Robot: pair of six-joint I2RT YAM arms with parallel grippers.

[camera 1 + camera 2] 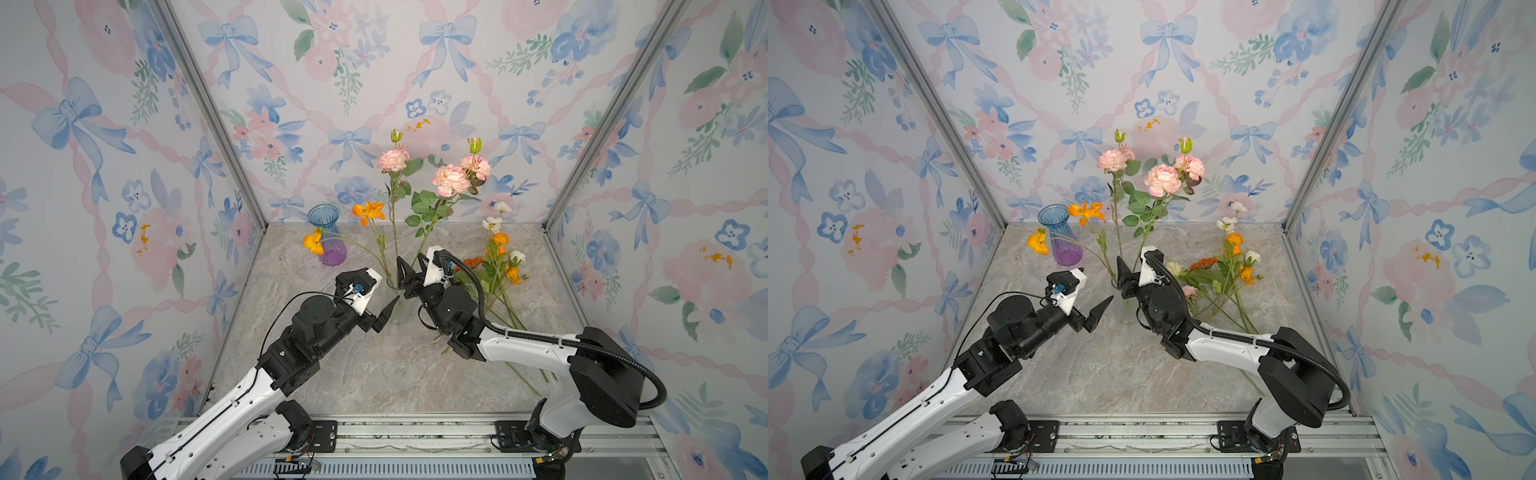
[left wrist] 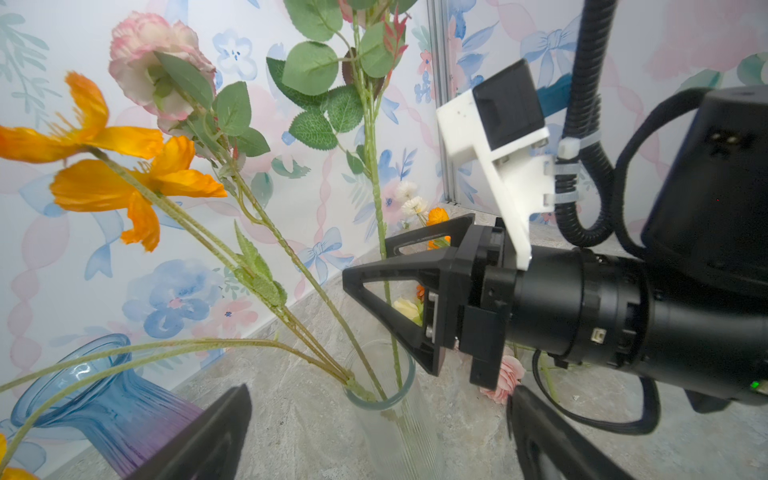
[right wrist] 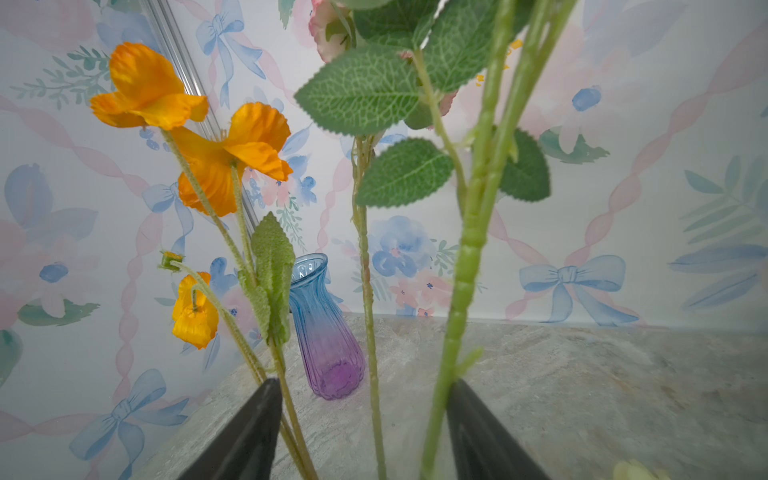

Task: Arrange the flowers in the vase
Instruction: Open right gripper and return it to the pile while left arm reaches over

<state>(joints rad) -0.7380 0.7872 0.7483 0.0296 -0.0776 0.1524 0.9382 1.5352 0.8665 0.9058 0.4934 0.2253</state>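
I'm seeing bright, even, diffuse light, with only faint soft shadows on the grey marbled tabletop (image 1: 374, 374). In both top views the wide lens splays the floral wallpapered walls (image 1: 83, 208) outward. In the right wrist view, the nearest thick green plastic stem (image 3: 465, 270) is blurred.

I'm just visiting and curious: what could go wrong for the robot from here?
The rose stem stands between the open jaws of the right gripper; withdrawing might snag it and topple the slim clear vase. The orange poppies lean sideways, perhaps tipping it. The right arm could sweep the loose flowers beneath it.
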